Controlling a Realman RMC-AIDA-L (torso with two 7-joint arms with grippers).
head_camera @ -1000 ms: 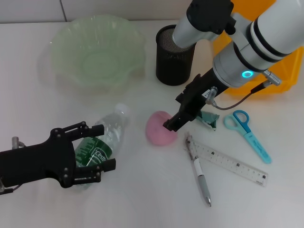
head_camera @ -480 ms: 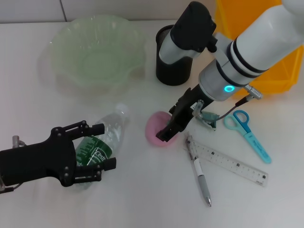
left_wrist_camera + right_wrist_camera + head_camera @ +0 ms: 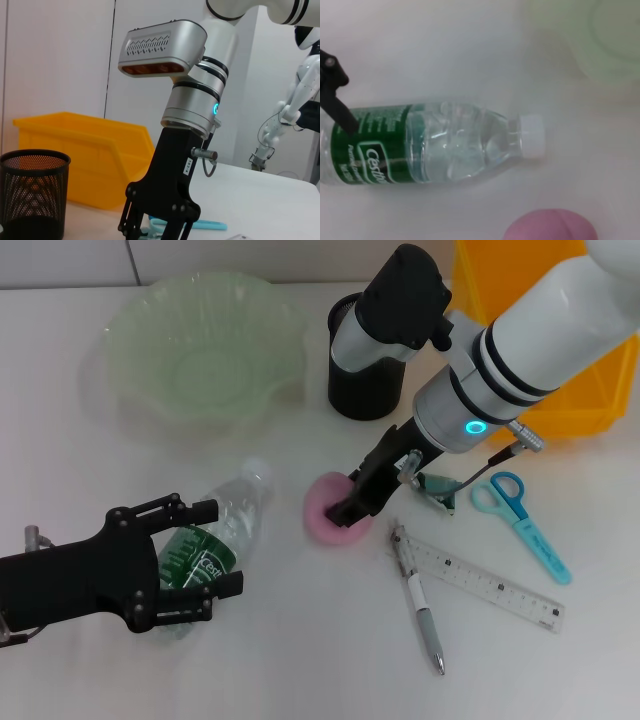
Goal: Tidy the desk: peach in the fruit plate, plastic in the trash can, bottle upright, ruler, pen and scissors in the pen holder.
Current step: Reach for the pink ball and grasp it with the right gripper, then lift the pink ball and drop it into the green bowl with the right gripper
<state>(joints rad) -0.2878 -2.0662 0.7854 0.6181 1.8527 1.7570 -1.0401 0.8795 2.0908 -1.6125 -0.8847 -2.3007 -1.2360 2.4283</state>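
The pink peach [image 3: 326, 512] lies mid-desk, and my right gripper [image 3: 352, 505] is down on its right side, open, fingers astride it; the left wrist view shows this gripper [image 3: 159, 227] from the side. The bottle [image 3: 228, 523] lies flat, white cap [image 3: 257, 472] toward the fruit plate [image 3: 205, 345]. My left gripper [image 3: 225, 547] is open with its fingers above the bottle. Scissors [image 3: 521, 518], ruler [image 3: 486, 583] and pen [image 3: 422, 608] lie at the right. A crumpled teal plastic [image 3: 438, 490] sits by the right arm. The right wrist view shows the bottle [image 3: 445, 150] and peach [image 3: 551, 227].
The black mesh pen holder [image 3: 365, 380] stands behind the peach, partly covered by the right arm. The yellow trash can [image 3: 570, 390] is at the back right. In the left wrist view the pen holder [image 3: 32, 195] and trash can [image 3: 90, 160] stand beyond the right gripper.
My right gripper has moved left and down, from beside the peach onto it. The left gripper and the bottle have not moved.
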